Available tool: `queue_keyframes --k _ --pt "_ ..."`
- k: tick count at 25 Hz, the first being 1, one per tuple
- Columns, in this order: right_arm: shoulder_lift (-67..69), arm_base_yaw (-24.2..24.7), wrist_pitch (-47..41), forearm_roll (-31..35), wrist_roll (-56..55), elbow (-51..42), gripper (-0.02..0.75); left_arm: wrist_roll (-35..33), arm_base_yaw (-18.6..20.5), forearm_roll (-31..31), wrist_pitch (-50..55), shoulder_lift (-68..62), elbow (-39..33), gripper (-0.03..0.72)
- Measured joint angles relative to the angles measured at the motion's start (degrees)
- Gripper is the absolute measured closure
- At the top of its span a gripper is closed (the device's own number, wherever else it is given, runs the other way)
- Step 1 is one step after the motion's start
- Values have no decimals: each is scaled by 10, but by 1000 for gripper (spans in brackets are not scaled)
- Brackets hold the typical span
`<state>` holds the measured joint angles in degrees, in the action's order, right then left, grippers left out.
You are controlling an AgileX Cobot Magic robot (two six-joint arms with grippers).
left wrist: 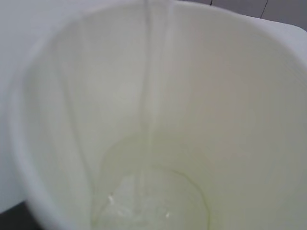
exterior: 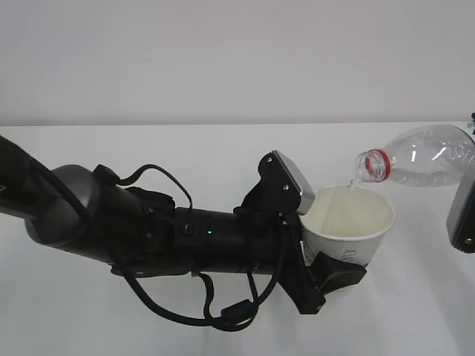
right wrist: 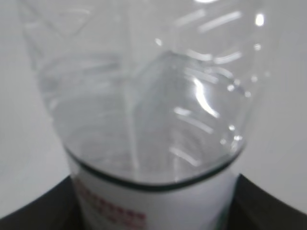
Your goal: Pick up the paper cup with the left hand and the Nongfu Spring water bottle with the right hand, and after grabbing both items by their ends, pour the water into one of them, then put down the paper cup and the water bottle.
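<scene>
My left gripper (exterior: 318,236) is shut on the white paper cup (exterior: 356,230) and holds it upright above the table. One finger is at the cup's back and one under its front. The clear Nongfu Spring water bottle (exterior: 427,154) lies tipped to the left, and its red-ringed mouth (exterior: 373,165) is just over the cup's far rim. A thin stream of water (exterior: 355,182) runs into the cup. In the left wrist view the stream (left wrist: 148,96) falls to a shallow pool (left wrist: 148,201) on the cup's bottom. My right gripper (right wrist: 153,213) is shut on the bottle's labelled part (right wrist: 144,206), with its dark fingers (right wrist: 268,206) on both sides.
The white tabletop (exterior: 148,156) spreads under both arms and a plain pale wall rises behind it. The thick black left arm (exterior: 148,230) with its loose cables fills the lower left. The right gripper's grey panel (exterior: 464,215) sits at the right edge.
</scene>
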<state>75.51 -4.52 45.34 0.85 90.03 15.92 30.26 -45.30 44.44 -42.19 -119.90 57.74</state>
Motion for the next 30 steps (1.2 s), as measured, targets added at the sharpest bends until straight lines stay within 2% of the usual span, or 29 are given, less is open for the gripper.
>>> queue_keyframes --k 30 --pt "0 0 1 0 5 0 306 0 0 1 1 -1 0 154"
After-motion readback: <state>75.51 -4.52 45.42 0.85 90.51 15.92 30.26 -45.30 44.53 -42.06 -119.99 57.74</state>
